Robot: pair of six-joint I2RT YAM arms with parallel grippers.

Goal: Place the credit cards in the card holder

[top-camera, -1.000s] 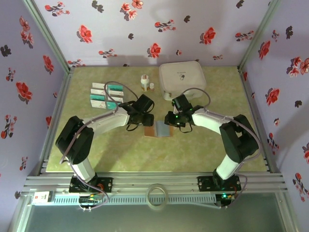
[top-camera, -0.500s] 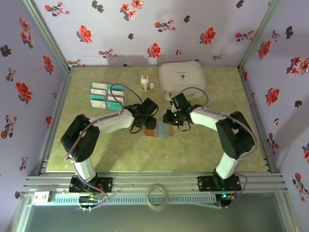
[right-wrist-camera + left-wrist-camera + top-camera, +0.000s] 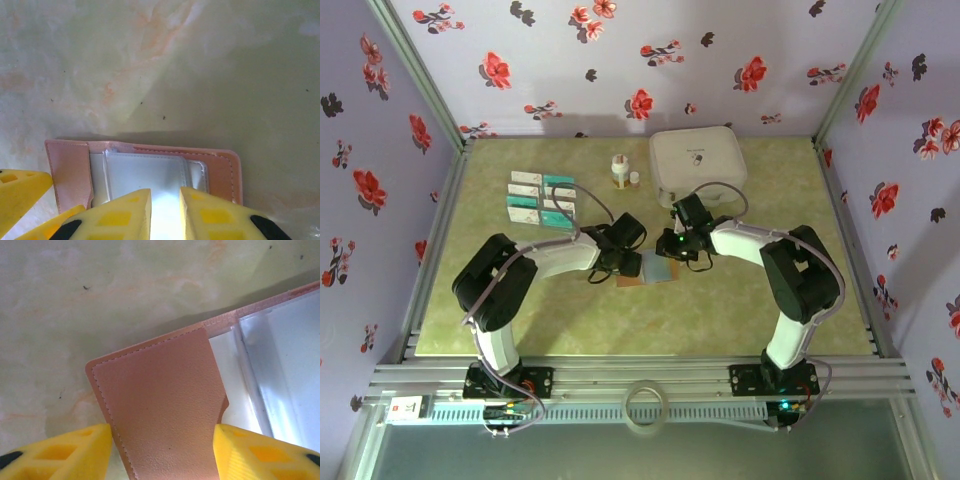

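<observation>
Card holder (image 3: 655, 268): reddish-brown leather, lying open and flat at table centre, clear sleeves showing.
Credit cards (image 3: 542, 198): white and teal, flat, two columns, far left.

**Top external view:** a fixed camera above and behind the arm bases (image 3: 508, 382), facing forward and down over the whole table (image 3: 570, 320) to the flowered back wall (image 3: 620, 70).
**Left wrist view:** very close, looking down between its own yellow fingers (image 3: 55, 452) at one flap of the card holder (image 3: 165, 405).
**Right wrist view:** slightly farther, taking in the holder's full width.
All three views share the card holder at mid-table.
</observation>
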